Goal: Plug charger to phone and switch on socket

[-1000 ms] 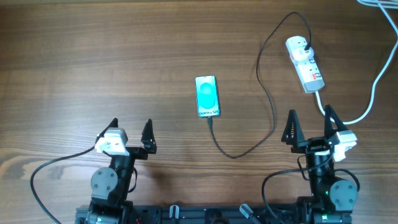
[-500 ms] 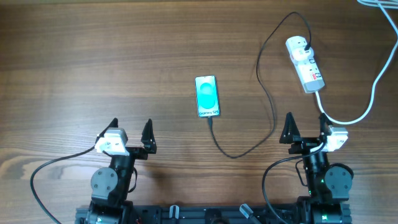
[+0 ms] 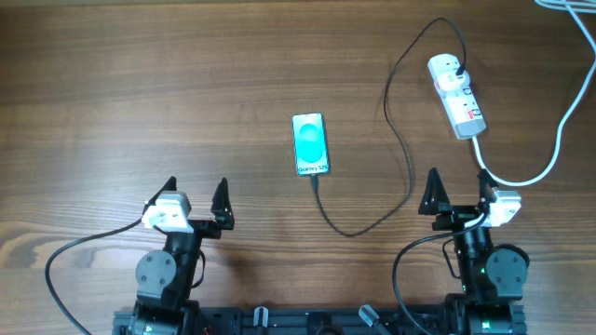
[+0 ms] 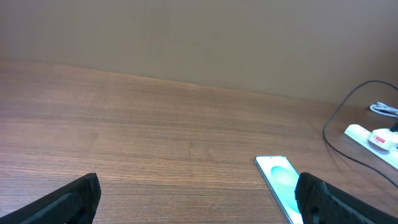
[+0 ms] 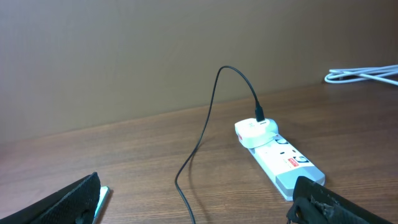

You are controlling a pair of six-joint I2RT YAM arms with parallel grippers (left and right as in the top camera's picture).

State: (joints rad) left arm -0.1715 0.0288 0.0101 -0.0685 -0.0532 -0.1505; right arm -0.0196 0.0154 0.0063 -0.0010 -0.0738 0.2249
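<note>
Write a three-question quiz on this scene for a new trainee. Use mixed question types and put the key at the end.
1. True or false: the white plug head sits in the socket.
2. Which one holds something? A: left gripper. B: right gripper. C: neither.
3. Fill in: the black cable meets the phone at its end ____ to the grippers.

Key: 1 true. 2 C, both are open and empty. 3 nearest.
</note>
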